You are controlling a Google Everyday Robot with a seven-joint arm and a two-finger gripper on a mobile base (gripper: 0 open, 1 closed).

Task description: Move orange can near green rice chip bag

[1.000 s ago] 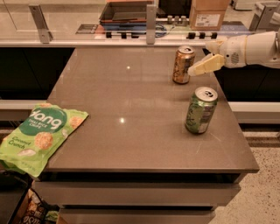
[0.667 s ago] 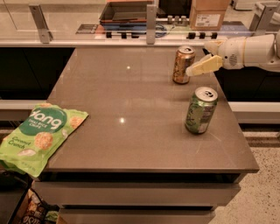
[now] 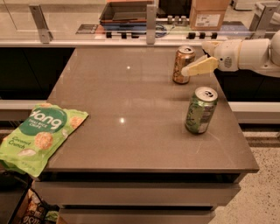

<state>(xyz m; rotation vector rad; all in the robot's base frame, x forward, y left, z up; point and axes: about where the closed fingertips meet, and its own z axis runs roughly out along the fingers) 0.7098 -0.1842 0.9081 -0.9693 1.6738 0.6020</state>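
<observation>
Grey-brown stone worktop [image 3: 122,87] fills the view, with a railed glass partition along its far edge and a cardboard box [image 3: 209,13] behind it. At the far right corner the orange can [image 3: 183,64] stands upright, its long axis vertical. The gripper [image 3: 193,57] reaches in level from the right, and its cream fingers [image 3: 199,66] are spread apart. The nearer one lies across the can's right flank, while the farther one sits to the right of the can's top, short of it. The can therefore lies just to the left of the gripper, at or barely inside the mouth of the jaws, and looks not yet clamped. The green rice chip bag [image 3: 37,135] lies flat well away at the near left corner, hanging partly over the worktop's edge. The carry would thus run diagonally across bare surface. A green can [image 3: 200,110] stands upright nearer the camera, close to the arm's side. It looks to be the one thing the arm could knock as it swings left.
</observation>
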